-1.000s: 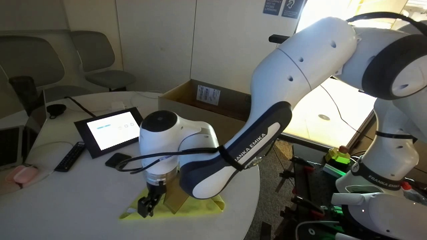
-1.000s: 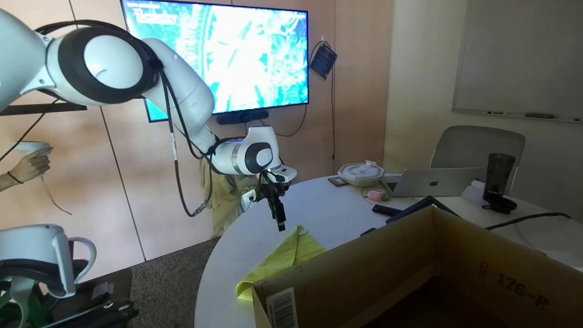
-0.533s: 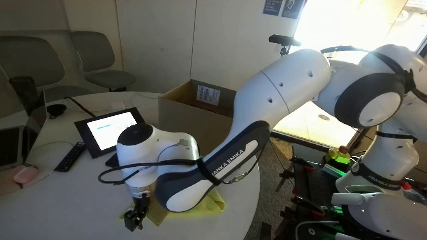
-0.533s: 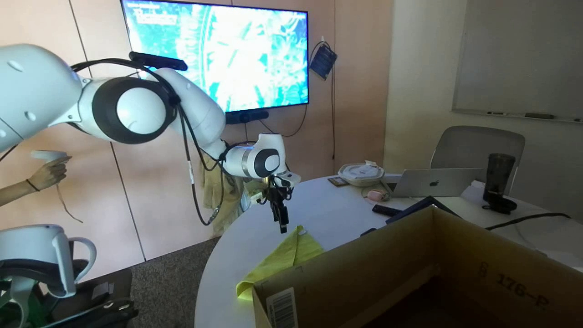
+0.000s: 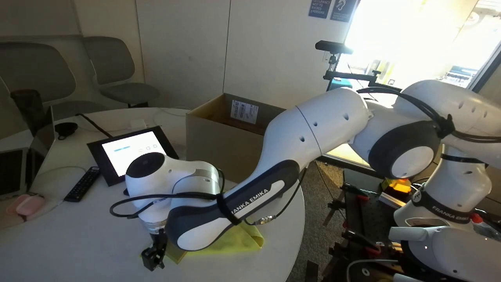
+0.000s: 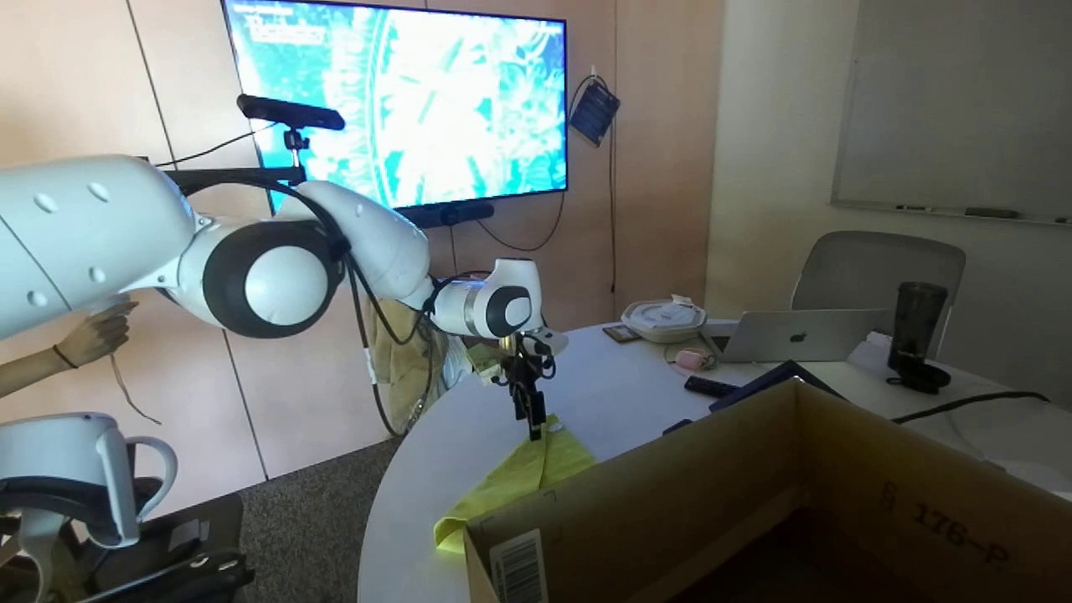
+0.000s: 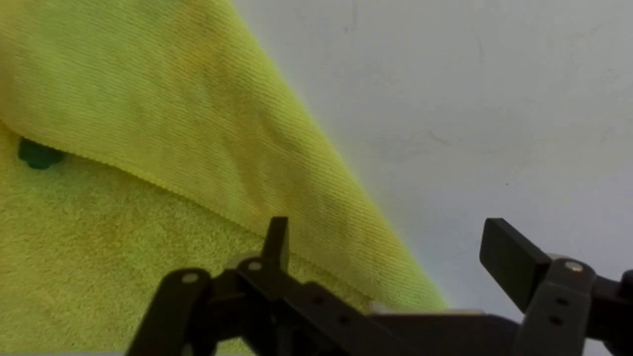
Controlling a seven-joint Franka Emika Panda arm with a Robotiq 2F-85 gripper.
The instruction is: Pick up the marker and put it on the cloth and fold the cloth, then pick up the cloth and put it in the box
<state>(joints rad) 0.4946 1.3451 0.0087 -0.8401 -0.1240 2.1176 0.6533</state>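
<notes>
On the round table lies the yellow-green cloth (image 5: 238, 239), folded over into a triangle, seen in both exterior views. My gripper (image 6: 533, 429) points down over its far corner. In the wrist view the gripper (image 7: 386, 222) is open: one finger (image 7: 277, 242) stands over the cloth (image 7: 148, 89), the other over bare tabletop, with the folded edge between them and nothing gripped. From under the flap pokes a dark green end (image 7: 40, 154), seemingly the marker; the rest of it is hidden. The brown cardboard box (image 5: 219, 143) stands upright behind the arm, its top uncovered.
A tablet (image 5: 131, 152), a remote (image 5: 82, 184) and a pink case (image 5: 29, 205) lie on the white table (image 5: 90, 243). Farther off are a laptop (image 6: 796, 335) and a tumbler (image 6: 917, 322). The box wall (image 6: 653, 511) rises close beside the cloth.
My gripper has come down and over toward the cloth's corner, leftward in one exterior picture and rightward in another. It has stayed open; cloth and box have not moved.
</notes>
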